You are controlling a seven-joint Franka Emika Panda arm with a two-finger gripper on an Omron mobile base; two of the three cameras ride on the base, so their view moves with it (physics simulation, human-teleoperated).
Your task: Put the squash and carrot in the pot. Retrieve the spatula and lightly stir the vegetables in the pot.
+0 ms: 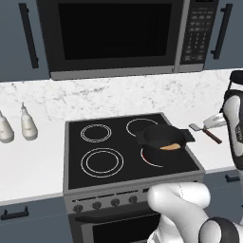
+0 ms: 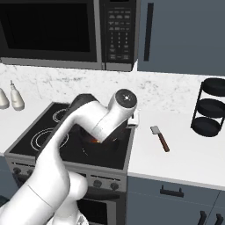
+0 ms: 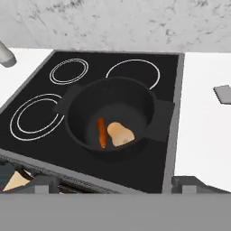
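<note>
The two-finger gripper [image 3: 113,182] stands above the front edge of the black glass cooktop [image 3: 54,72], its two dark finger tips [image 3: 43,184] set far apart at the lower corners of the hand view; the jaws are wide open and hold nothing.

Directly ahead of the tips sits the round, deep, matt black pot [image 3: 115,97] with two short side handles, placed on the front right burner. Inside it, on the bottom, lie the thin bright-orange carrot [image 3: 102,132] and, just beside it and touching or nearly touching, the thicker pale tan squash [image 3: 120,134].

In the right base view the white arm crosses in front of the pot [image 2: 115,141] and hides most of it. In the left base view the pot [image 1: 163,137] is unobstructed, and the squash [image 1: 171,146] shows at its near inner wall.

The spatula [image 2: 160,137], a flat grey rectangular blade on a straight dark brown handle, lies flat on the white counter [image 2: 184,154] to the right of the cooktop, well apart from the pot. A black three-tier round rack [image 2: 211,107] stands farther right. Two pale bottles [image 1: 28,124] stand on the counter to the left of the cooktop. A dark microwave [image 1: 114,33] hangs above, against the marbled backsplash.
</note>
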